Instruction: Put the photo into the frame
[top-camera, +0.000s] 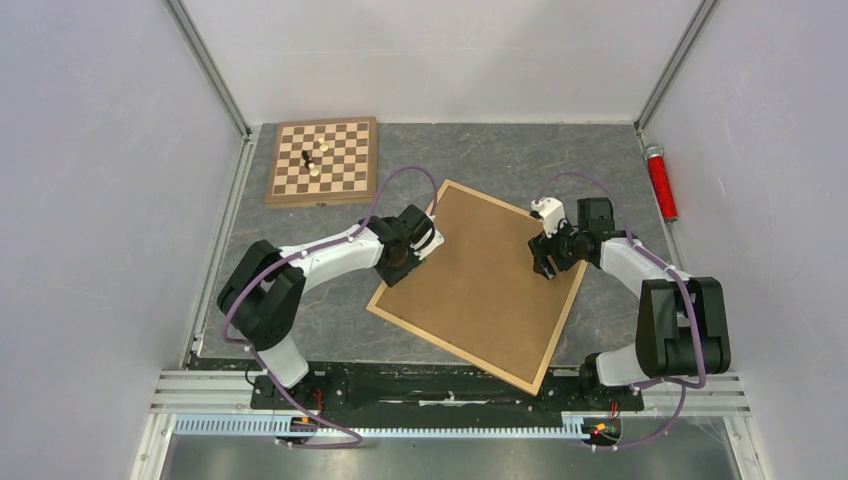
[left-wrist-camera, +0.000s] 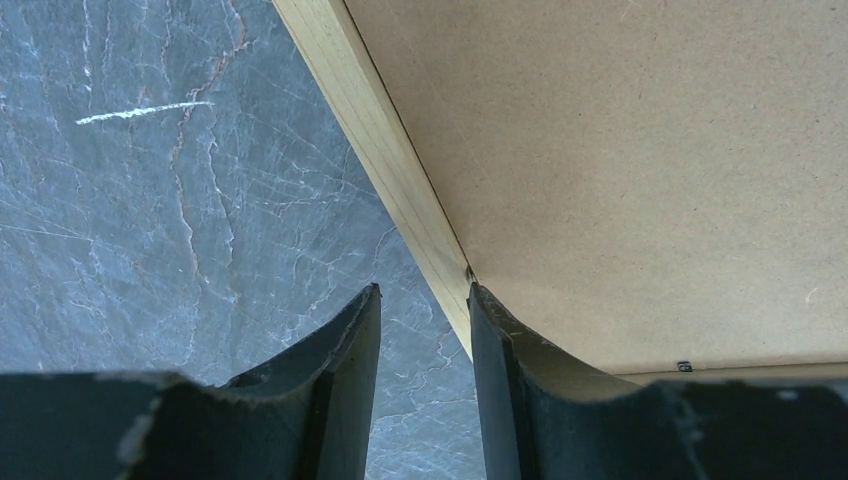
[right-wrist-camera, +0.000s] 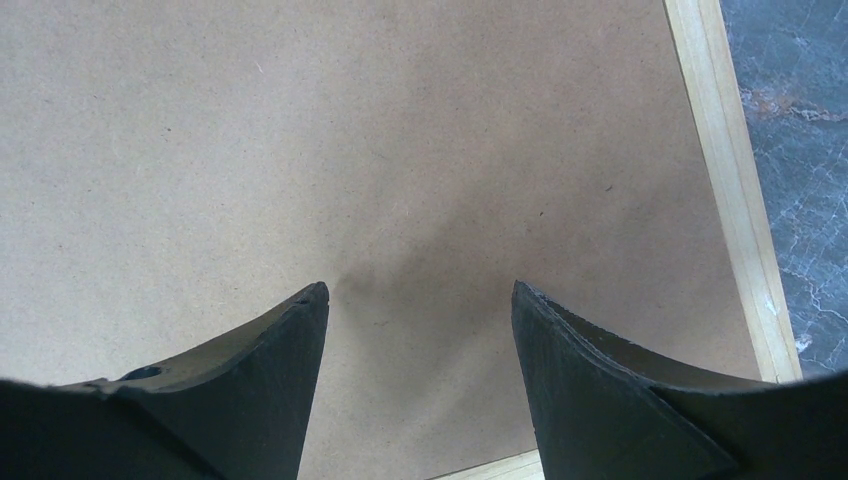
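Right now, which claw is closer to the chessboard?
Left. The left gripper straddles the frame edge on the side towards the chessboard. The right gripper is over the brown backing board, farther across.

Grey veined tabletop (top-camera: 500, 160). Wooden chessboard (top-camera: 350, 185) at 11 o'clock, carrying one dark and two pale chess pieces (top-camera: 314, 170). Red cylinder (top-camera: 660, 183) at 2 o'clock, along the edge. Brown backing board (top-camera: 480, 280) lies skewed at centre.

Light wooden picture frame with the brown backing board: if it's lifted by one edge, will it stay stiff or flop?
Probably stiff: the light wooden picture frame shows straight rails around its flat brown backing board. Likely light for its size, being thin. Gripped at one edge, so broad a panel may sag or swing.
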